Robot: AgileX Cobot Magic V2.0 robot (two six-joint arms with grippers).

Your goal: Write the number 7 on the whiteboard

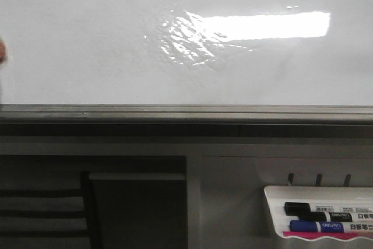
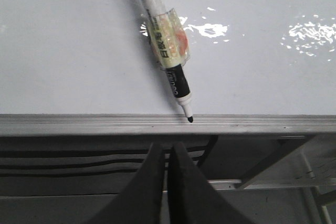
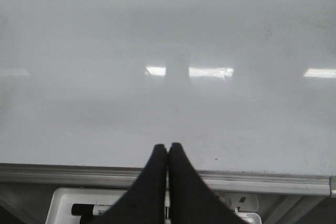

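The whiteboard is glossy white with a bright rectangular reflection and a grey rail along its near edge. No number 7 shows on it in any view. In the left wrist view an uncapped black-tipped marker, wrapped in clear tape, rests on the whiteboard with its tip at the rail. My left gripper is shut and empty, just short of the rail and apart from the marker. My right gripper is shut and empty at the edge of the whiteboard. Neither gripper shows in the front view.
A white marker tray hangs below the rail at the right and holds a black marker and a blue marker. The tray lies under my right gripper. A small reddish blur sits at the board's left edge.
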